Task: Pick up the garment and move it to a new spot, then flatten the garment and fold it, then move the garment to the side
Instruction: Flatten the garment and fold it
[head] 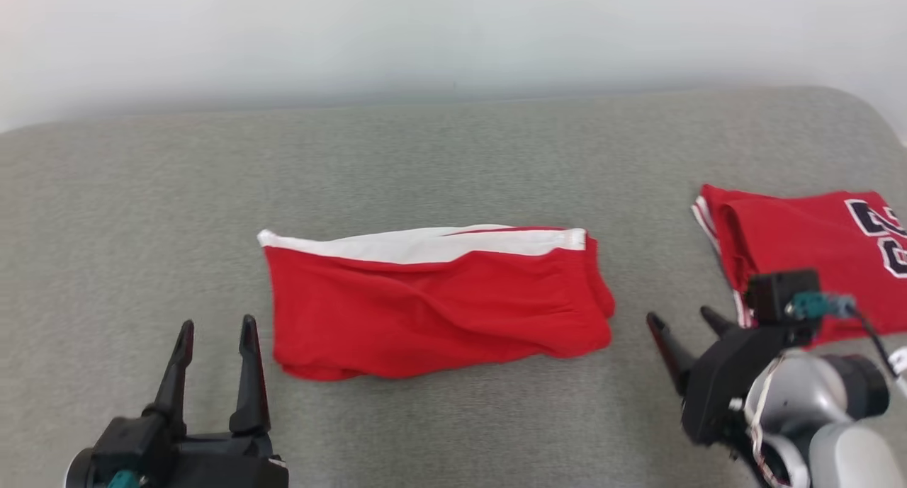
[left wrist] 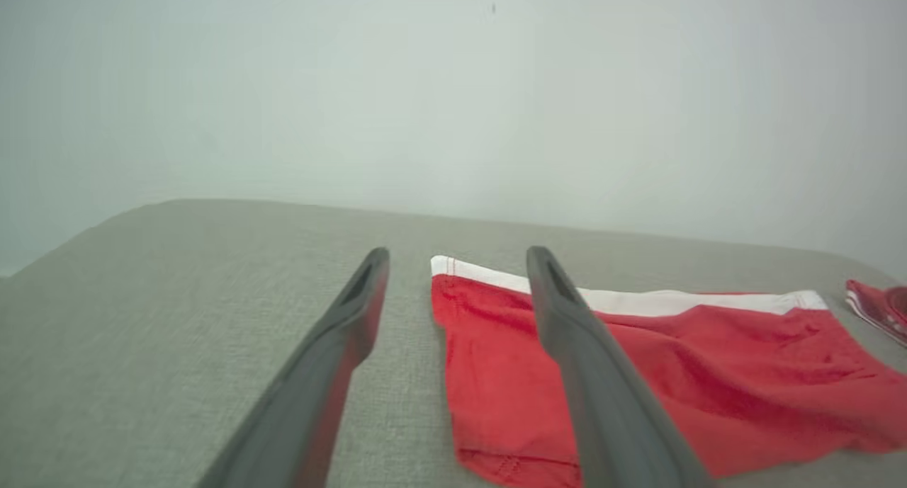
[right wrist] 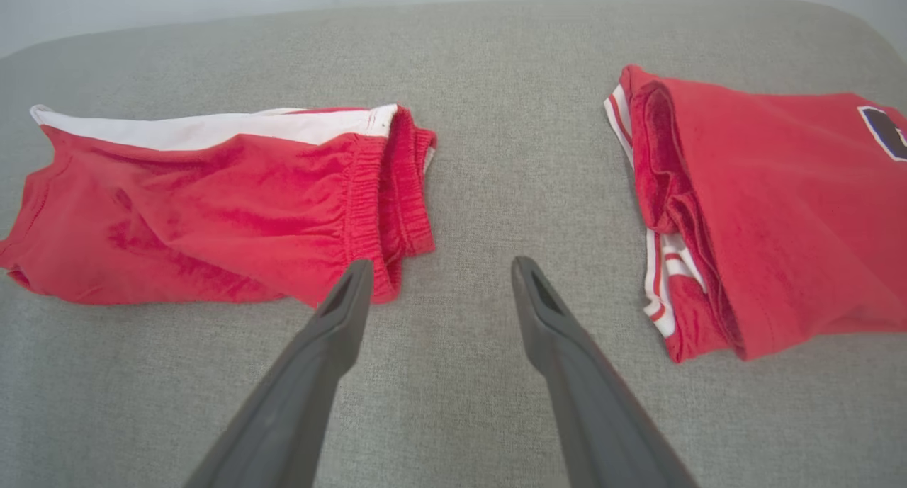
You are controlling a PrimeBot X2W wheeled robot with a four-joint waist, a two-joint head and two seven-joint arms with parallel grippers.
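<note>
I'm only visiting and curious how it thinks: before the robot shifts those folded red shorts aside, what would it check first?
1. Red shorts folded into one compact pile: ok, though wrinkled.
2. Left gripper open, holding nothing: ok.
3. Right gripper open, holding nothing: ok.
4. Both grippers apart from the shorts, one off each end: ok.
5. Folded red jersey lies apart from the shorts, to their right: ok.
6. Layers underneath the shorts lie neat: cannot tell.
</note>
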